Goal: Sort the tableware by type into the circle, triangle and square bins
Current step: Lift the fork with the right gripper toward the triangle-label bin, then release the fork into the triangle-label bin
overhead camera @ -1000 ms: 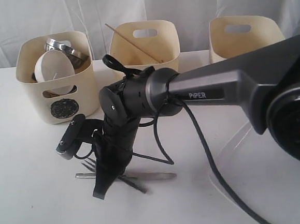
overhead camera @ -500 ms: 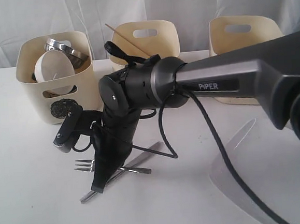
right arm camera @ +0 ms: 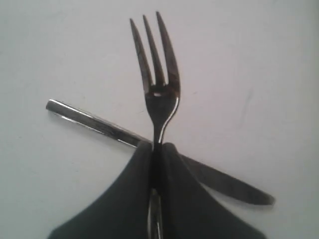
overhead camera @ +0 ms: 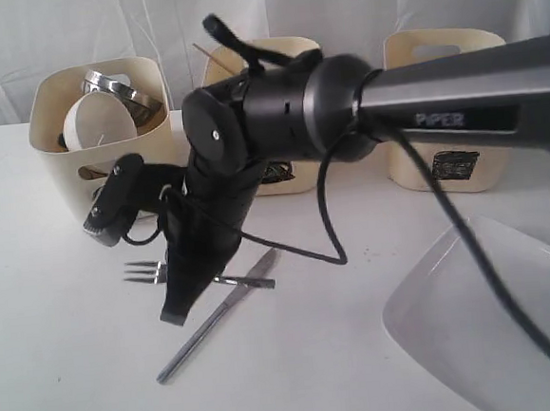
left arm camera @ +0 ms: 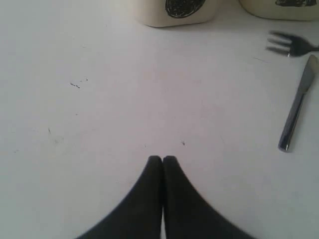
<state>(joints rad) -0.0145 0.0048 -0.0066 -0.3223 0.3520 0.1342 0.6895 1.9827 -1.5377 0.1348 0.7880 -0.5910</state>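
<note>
Black left gripper (left arm camera: pixel 162 160): fingers pressed together, nothing held; fork (left arm camera: pixel 291 46) and knife (left arm camera: pixel 296 112) lie well off to one side of it. Steel fork: clamped at the neck by the right gripper (right arm camera: pixel 156 149), tines ahead of the fingertips, well clear of the table. Steel knife: crosswise beneath those jaws, not held. Step in hand: fork pick-up. Next: carry to the middle bin (overhead camera: pixel 286 47) beyond the wrist, likely cutlery's; release above it.
</note>
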